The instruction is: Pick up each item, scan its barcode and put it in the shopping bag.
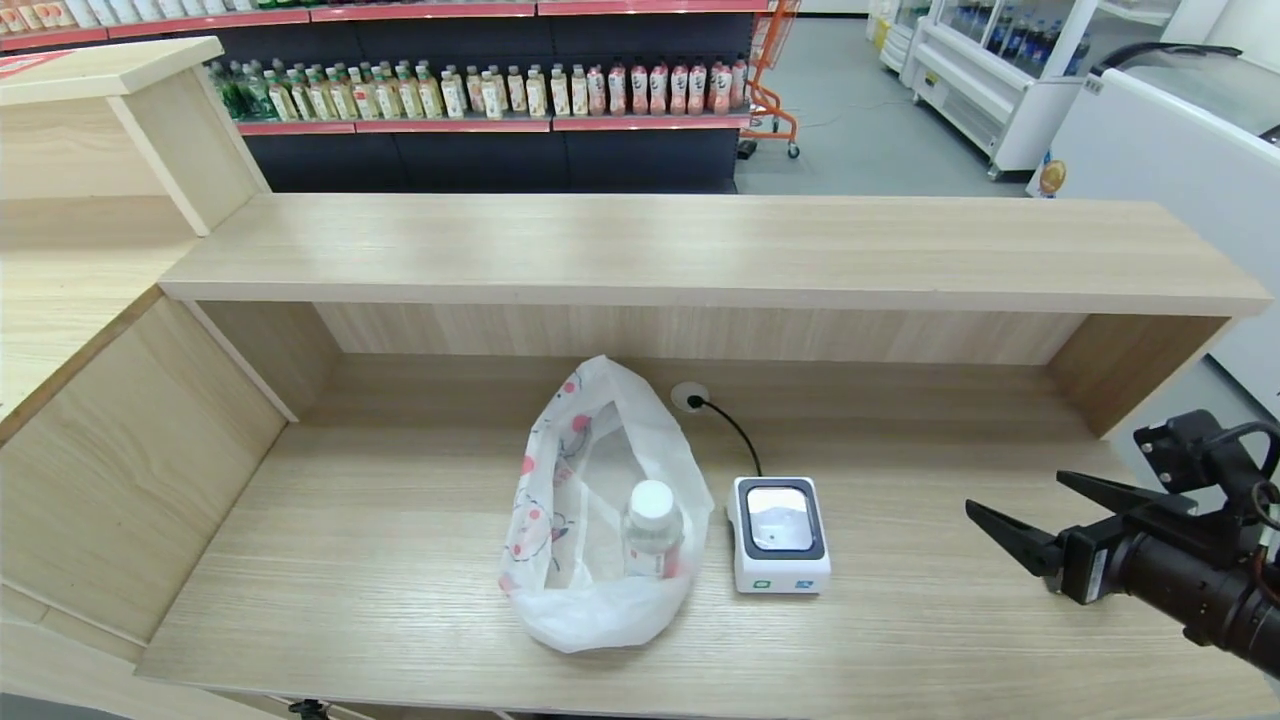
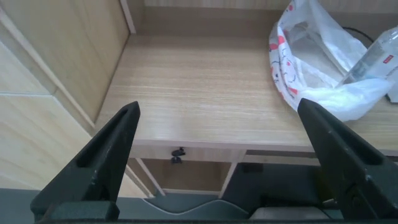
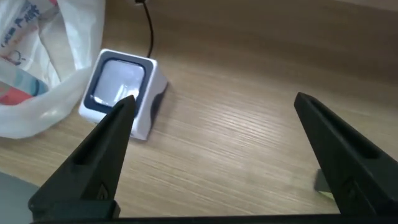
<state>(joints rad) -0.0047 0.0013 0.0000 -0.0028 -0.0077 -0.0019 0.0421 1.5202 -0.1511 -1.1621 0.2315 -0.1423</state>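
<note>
Head view: the bottle [image 1: 653, 530] stands upright inside the bag [image 1: 640, 420], white cap up. It has a red band on its label, with print too small to read. The bag is white plastic with red figures and lies open on the counter [image 1: 400, 560]. The scanner [image 1: 779, 533] sits just beside it, window up, with a green and a blue badge on its front. Its cable [image 1: 735, 430] runs back to a hole in the counter. The right gripper [image 1: 1015, 492] hangs over the counter's right end with its fingers spread and nothing between them, well apart from the scanner. A ledge [image 1: 700, 250] overhangs the back.

Left wrist view: the left gripper [image 2: 217, 109] is spread wide and holds nothing, out past the counter's front edge. The side panel [image 2: 62, 56] is on one side, the bag [image 2: 311, 62] and bottle [image 2: 373, 59] on the other.

Right wrist view: the right gripper [image 3: 214, 98] is open above bare wood. The scanner [image 3: 118, 78] is close to the bag [image 3: 56, 74].
</note>
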